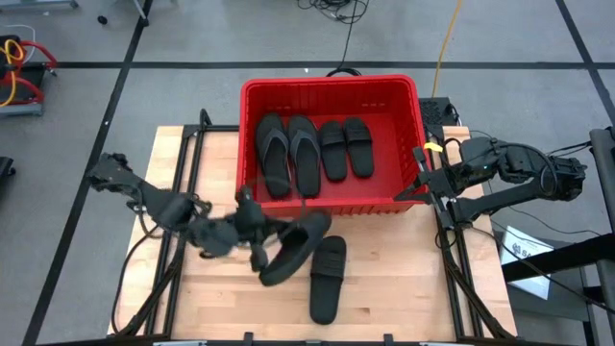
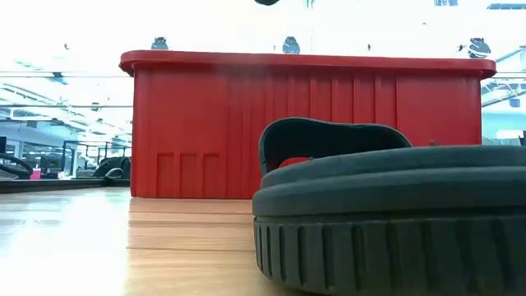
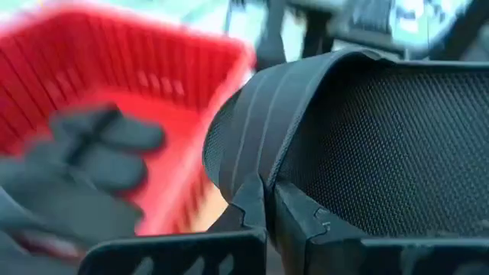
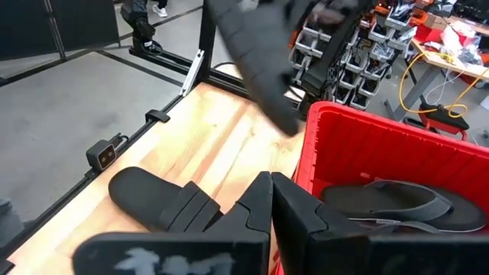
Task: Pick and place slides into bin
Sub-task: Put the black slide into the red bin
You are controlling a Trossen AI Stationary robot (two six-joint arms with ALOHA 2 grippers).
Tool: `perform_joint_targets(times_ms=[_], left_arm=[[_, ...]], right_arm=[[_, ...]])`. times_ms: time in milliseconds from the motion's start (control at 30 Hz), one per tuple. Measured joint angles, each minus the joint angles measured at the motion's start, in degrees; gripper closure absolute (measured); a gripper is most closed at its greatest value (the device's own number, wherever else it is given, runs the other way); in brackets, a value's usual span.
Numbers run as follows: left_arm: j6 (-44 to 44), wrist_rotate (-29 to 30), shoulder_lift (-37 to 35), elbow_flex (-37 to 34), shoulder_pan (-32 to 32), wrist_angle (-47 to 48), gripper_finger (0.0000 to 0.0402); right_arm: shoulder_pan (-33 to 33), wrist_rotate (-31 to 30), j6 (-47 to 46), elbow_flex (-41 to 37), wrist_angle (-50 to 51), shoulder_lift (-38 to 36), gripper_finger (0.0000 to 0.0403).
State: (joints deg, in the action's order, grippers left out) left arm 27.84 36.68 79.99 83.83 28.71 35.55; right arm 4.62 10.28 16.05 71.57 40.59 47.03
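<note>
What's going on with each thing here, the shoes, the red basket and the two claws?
Red bin: upright on the table, holding four black slides.
Thong slides in bin: two, lying flat side by side.
Strap slides in bin: two, lying flat side by side.
Held black slide: lifted in front of the bin.
Loose black slide: flat on the table.
Left gripper: shut on the held slide.
Right gripper: shut, empty, beside the bin.

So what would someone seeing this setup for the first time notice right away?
First the big red bin at the table's far side, four black slides lined up inside. Next, the left gripper, jaws shut on another black slide lifted in front of the bin, with one more slide flat on the wood beside it.
</note>
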Motion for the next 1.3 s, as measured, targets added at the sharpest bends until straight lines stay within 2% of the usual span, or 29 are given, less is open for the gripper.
perform_joint_targets(times_ms=[133, 300, 533, 633, 833, 1000, 1100, 1200, 1300], left_arm=[[-10.21, 3.77, -1.59, 0.00, -3.80, -7.50, 0.0401], [-20.70, 7.51, -1.73, 0.00, -8.76, -13.03, 0.0401], [-25.87, 12.20, -1.69, 0.00, -16.27, -15.86, 0.0401], [-29.00, 12.48, -1.69, 0.00, -19.11, -16.37, 0.0401], [-35.27, 12.33, -1.62, 0.00, -26.15, -16.09, 0.0401], [-45.55, 10.96, -1.62, 0.00, -34.35, -15.84, 0.0401], [-48.22, 6.77, -1.62, 0.00, -39.72, -15.74, 0.0401], [-47.96, 0.99, -1.62, 0.00, -44.08, -15.75, 0.0401], [-47.11, -2.15, -1.50, 0.00, -47.00, -15.98, 0.0401]], right_arm=[[-0.01, -2.80, 0.07, 0.00, 0.01, 0.00, 0.0403], [-0.01, -12.61, 0.23, 0.00, 0.08, -0.28, 0.0403], [-0.54, -28.59, 3.14, 0.00, 1.02, -0.83, 0.0403], [-2.52, -32.69, 4.72, 0.00, 0.83, -0.81, 0.0403], [-10.22, -32.77, 6.25, 0.02, -3.90, 0.79, 0.0403], [-17.47, -32.76, 5.69, 0.02, -9.67, 4.47, 0.0403], [-21.68, -32.73, 5.28, 0.02, -11.45, 7.02, 0.0403], [-25.41, -32.74, 5.03, 0.02, -12.75, 8.90, 0.0403], [-28.23, -32.61, 3.50, 0.02, -12.66, 9.91, 0.0403]])
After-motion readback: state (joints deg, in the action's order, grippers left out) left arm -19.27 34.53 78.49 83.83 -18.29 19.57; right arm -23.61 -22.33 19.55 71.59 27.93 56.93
